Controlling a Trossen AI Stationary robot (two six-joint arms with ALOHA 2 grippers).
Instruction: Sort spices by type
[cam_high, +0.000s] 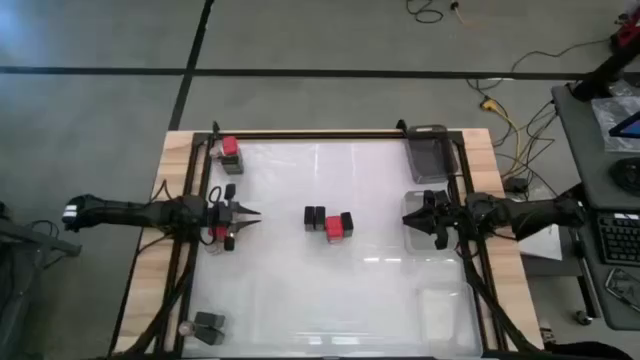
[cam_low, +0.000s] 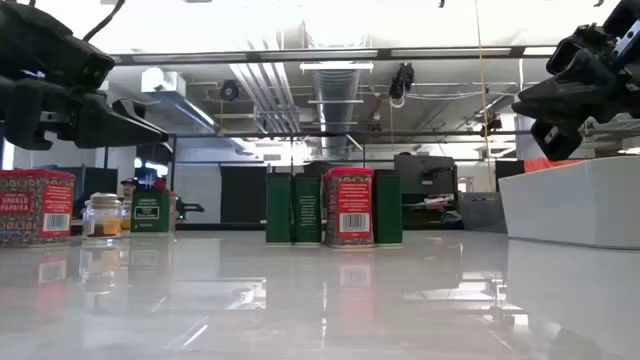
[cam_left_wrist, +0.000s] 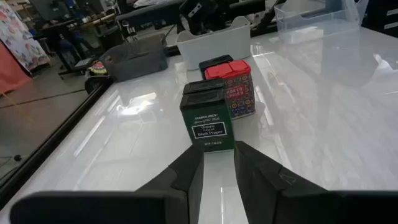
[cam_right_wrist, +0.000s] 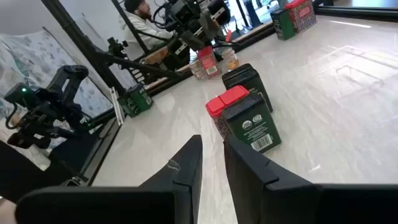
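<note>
Lots of open white table (cam_high: 380, 290) sitting around the middle cluster, so both arms are getting plenty of free room on their own sides. The cluster is four spice tins (cam_high: 329, 222) standing upright mid-table, packed touching each other: two dark ones (cam_high: 315, 217) toward the left arm, then a red tin (cam_high: 334, 227), then another dark one (cam_high: 347, 222) toward the right arm. In the low view the row is reading dark, dark, red, dark.

More spices are sitting along the left edge: a red and a dark tin (cam_high: 230, 152) at the far left corner, a red tin with a small jar (cam_high: 219, 236) right under the left gripper, and a jar with grey tins (cam_high: 204, 327) at the near left corner. A dark grey bin (cam_high: 429, 152) is sitting at the far right corner, and a clear tray (cam_high: 445, 310) near the near right corner.

The left arm is reaching in level from the left edge, left gripper (cam_high: 252, 216) pointing at the cluster but well apart from it, hanging above the table. Fingers (cam_left_wrist: 183, 171) are looking nearly pinched together with only a slim gap, gripping nothing.

The right arm is mirroring that from the right edge, right gripper (cam_high: 410, 219) aimed at the cluster, also well short of it. Its fingers (cam_right_wrist: 186, 165) are likewise almost closed, nothing between them.
</note>
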